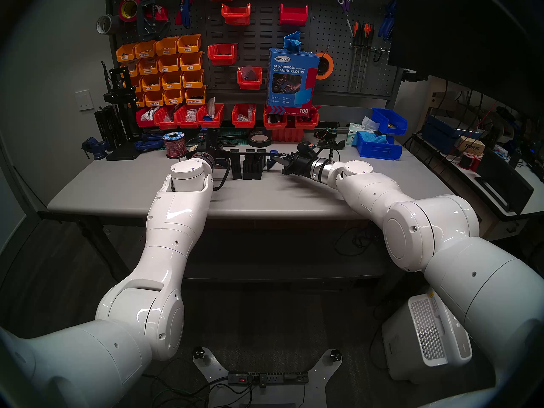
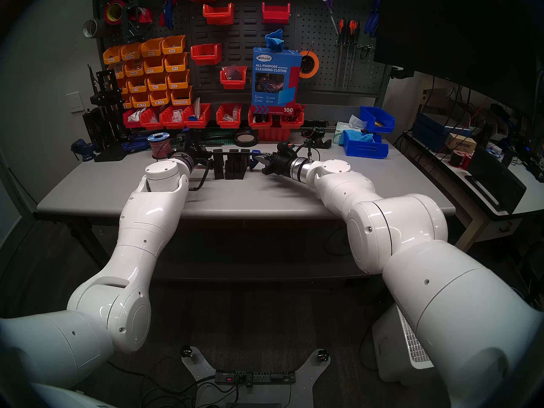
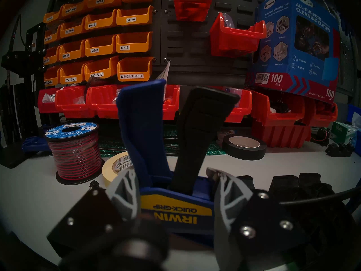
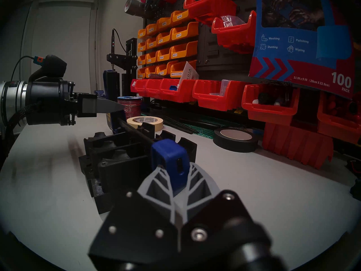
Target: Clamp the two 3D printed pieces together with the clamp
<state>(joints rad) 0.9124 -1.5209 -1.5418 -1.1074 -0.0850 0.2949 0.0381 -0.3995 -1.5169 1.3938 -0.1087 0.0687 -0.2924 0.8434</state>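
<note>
Head view first, reading left to right: we note a small blue bench vise (image 1: 94, 149) at the far left of the grey worktop (image 1: 123, 189), then a spool of red-and-black wire (image 1: 174, 145) beside a roll of masking tape (image 3: 115, 167). Next comes the left tool (image 3: 175, 188), level and pointing toward the pegboard, its grey fingers (image 3: 125, 188) closed on the body of the clamp (image 3: 175, 210) on either side of the yellow IRWIN label; the blue handle and black trigger stand up ahead of the wrist camera. From there we see the clamp's thin black bar running rightward across the top of the two 3D printed pieces (image 1: 250, 166), which stand together on the worktop between the two arms, blocky and matte black. We cannot tell from these views whether the clamp's pads actually press on them. At the bar's right end sits a small blue end block (image 4: 170, 159), and the right tool (image 4: 176, 178) has its fingertips (image 4: 156, 184) shut against it, one on each side, as the right wrist view shows. Behind the pieces lies a roll of black tape (image 1: 259, 139). Farther right we log a blue box of cleaning cloths (image 1: 291, 77) propped on red bins (image 1: 290, 120), and blue bins (image 1: 379, 145) near the worktop's right edge.
</note>
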